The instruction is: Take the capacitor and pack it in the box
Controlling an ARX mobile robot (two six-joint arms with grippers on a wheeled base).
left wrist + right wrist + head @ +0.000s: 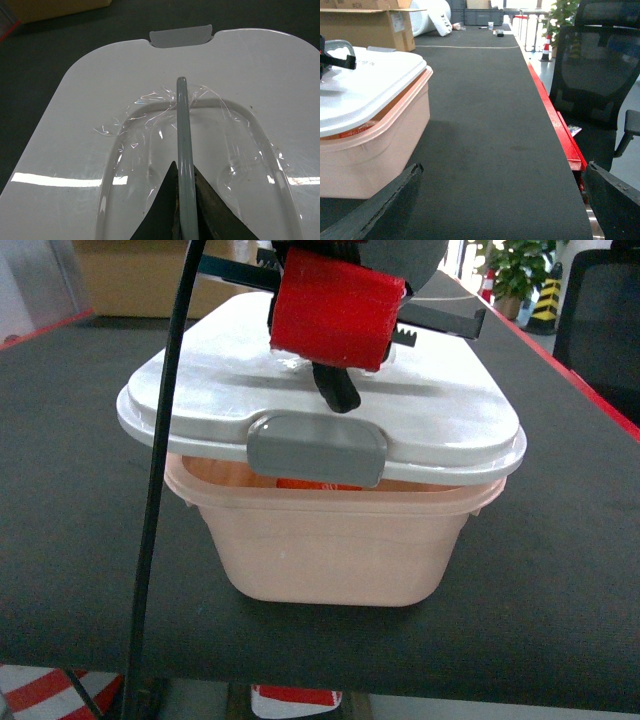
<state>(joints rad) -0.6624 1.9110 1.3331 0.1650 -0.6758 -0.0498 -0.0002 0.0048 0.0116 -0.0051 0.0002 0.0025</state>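
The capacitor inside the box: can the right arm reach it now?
Probably not. The white lid sits over the box, leaving only a narrow gap where the capacitor shows. The open right gripper waits beside it.

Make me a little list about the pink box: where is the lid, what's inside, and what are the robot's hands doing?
box: pale pink tub on the dark table
lid: white lid resting on the tub, tilted, not latched shut
inside: something orange under the lid, likely the capacitor
left gripper: shut on the lid's thin handle
right gripper: open, beside the tub, holding nothing
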